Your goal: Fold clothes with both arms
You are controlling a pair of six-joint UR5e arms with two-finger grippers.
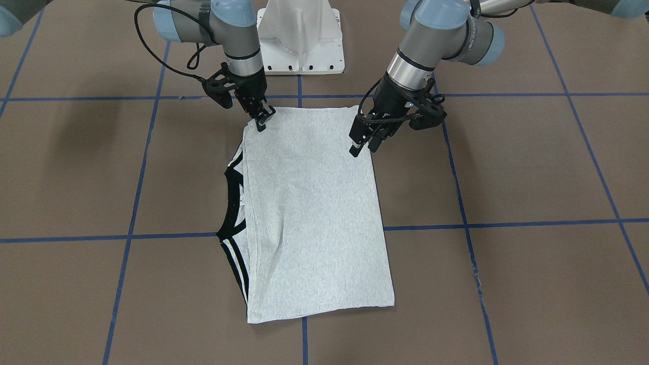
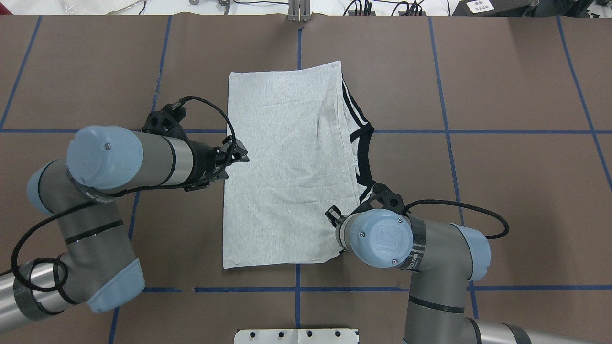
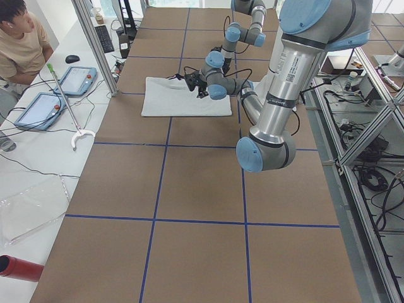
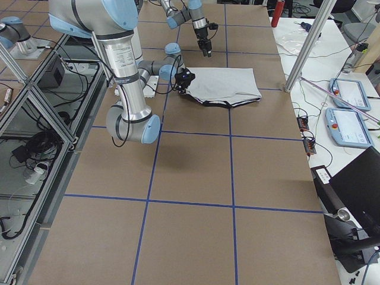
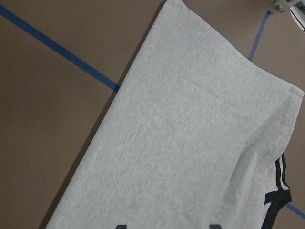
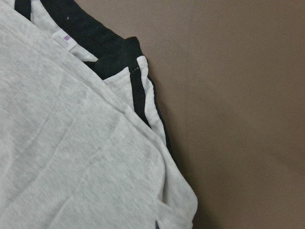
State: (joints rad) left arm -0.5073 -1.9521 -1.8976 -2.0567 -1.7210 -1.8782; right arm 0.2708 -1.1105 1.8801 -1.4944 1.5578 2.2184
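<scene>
The grey T-shirt (image 1: 314, 203) (image 2: 282, 167) lies folded into a long rectangle on the brown table. Its black-and-white striped collar (image 1: 233, 203) (image 2: 366, 153) pokes out along one long side. No print shows. My left gripper (image 1: 364, 147) (image 2: 241, 156) hovers open well above the shirt's plain long edge, near the end closest to the robot; its two fingertips stand wide apart at the bottom of the left wrist view. My right gripper (image 1: 263, 120) is down at the collar-side near corner, shut on the shirt's edge (image 6: 181, 210). In the overhead view the right wrist hides it.
The white pedestal base (image 1: 301, 35) (image 2: 296, 336) stands behind the shirt. Blue tape lines (image 1: 299, 96) grid the brown table. A person (image 3: 22, 44) sits at a side bench with tablets (image 3: 41, 110). A red cylinder (image 3: 19, 268) lies at that bench's near end.
</scene>
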